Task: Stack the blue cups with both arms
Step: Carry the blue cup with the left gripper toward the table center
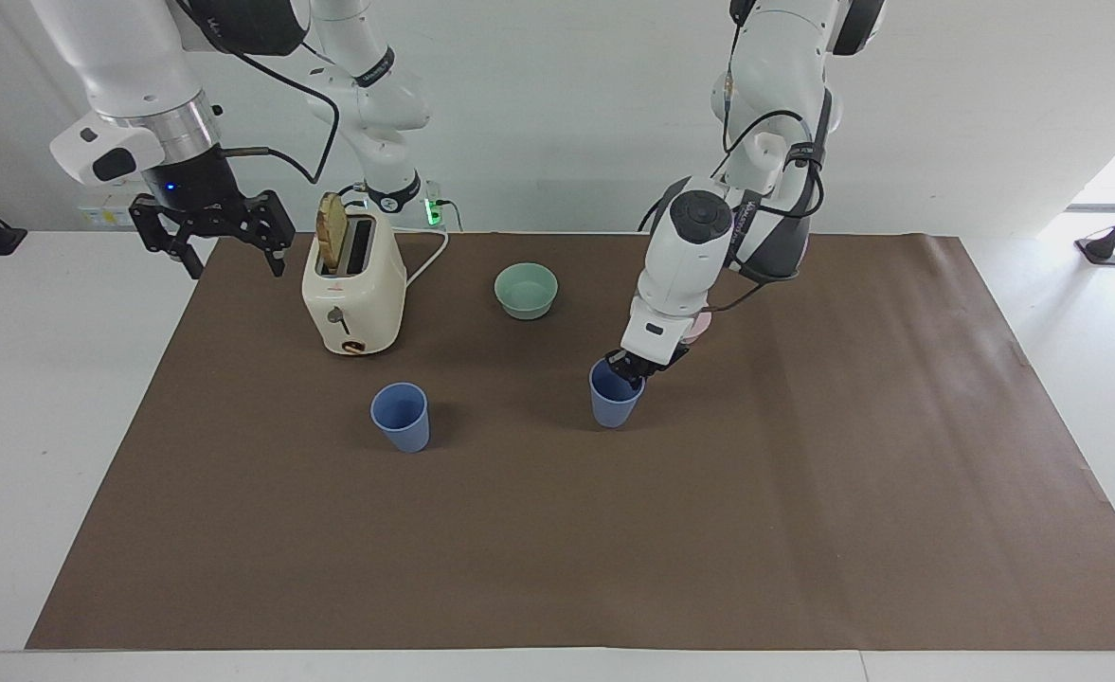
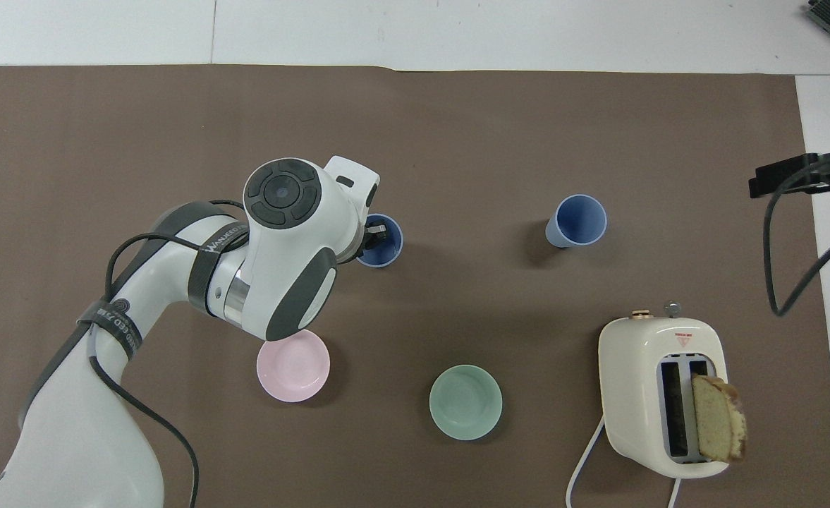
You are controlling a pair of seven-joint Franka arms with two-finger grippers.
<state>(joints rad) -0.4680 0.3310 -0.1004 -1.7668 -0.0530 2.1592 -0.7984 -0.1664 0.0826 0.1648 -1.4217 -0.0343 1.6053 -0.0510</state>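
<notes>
My left gripper (image 1: 635, 367) is shut on the rim of one blue cup (image 1: 612, 403), one finger inside it. The cup hangs upright, low at the middle of the brown mat; I cannot tell whether it touches. In the overhead view the left gripper (image 2: 374, 236) and its cup (image 2: 386, 248) show partly under the arm. The other blue cup (image 1: 402, 418) stands upright and free toward the right arm's end, also in the overhead view (image 2: 577, 221). My right gripper (image 1: 235, 265) waits open and empty, raised over the mat's edge beside the toaster; a part of it shows in the overhead view (image 2: 788, 176).
A cream toaster (image 1: 353, 294) with a bread slice (image 1: 331, 234) stands nearer the robots than the free cup. A mint-green bowl (image 1: 526, 289) and a pink bowl (image 2: 293, 367) sit nearer the robots than the held cup. The left arm hides most of the pink bowl in the facing view.
</notes>
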